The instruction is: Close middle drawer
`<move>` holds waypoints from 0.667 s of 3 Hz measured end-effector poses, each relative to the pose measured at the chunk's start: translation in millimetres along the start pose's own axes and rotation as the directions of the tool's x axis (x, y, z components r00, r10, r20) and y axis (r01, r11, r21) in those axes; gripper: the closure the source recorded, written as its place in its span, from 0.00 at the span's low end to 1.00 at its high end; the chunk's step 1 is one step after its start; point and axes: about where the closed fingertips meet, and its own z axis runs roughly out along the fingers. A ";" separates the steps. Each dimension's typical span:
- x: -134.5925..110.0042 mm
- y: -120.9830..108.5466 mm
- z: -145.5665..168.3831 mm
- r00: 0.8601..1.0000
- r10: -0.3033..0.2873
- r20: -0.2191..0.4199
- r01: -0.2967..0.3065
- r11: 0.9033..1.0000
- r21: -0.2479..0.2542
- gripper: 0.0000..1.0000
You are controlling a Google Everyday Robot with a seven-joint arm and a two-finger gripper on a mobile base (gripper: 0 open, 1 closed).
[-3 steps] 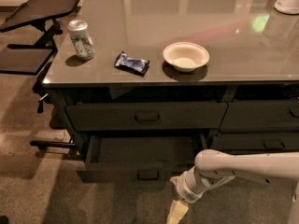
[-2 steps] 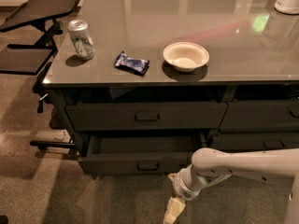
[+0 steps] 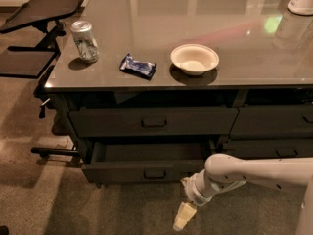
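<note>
The middle drawer point(image 3: 122, 173) is a wide, dark grey drawer with a low front panel and a small bar handle point(image 3: 154, 174). It stands partly pulled out of the cabinet, and a strip of its tray point(image 3: 151, 153) shows behind the front panel. My gripper point(image 3: 183, 214) hangs at the end of the white arm point(image 3: 244, 173). It is just below and in front of the drawer's right end, pointing down toward the carpet. The arm's wrist point(image 3: 198, 192) is close to the front panel's lower right corner.
The top drawer point(image 3: 154, 122) above is shut. More drawers point(image 3: 274, 124) are on the right. On the tabletop point(image 3: 220, 13) are a can point(image 3: 84, 41), a blue wrapped snack point(image 3: 138, 65) and a white bowl point(image 3: 194, 58). A black stand point(image 3: 41, 13) stands at the left.
The middle drawer has slid inward, so less of its tray shows. My arm and gripper have moved toward the cabinet with it.
</note>
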 end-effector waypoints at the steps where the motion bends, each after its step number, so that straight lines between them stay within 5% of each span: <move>1: 14.7 -40.5 -1.9 0.999 0.036 -0.010 -0.036 0.999 0.036 0.18; 2: 27.3 -81.8 -5.0 0.998 0.058 -0.024 -0.056 0.996 0.068 0.41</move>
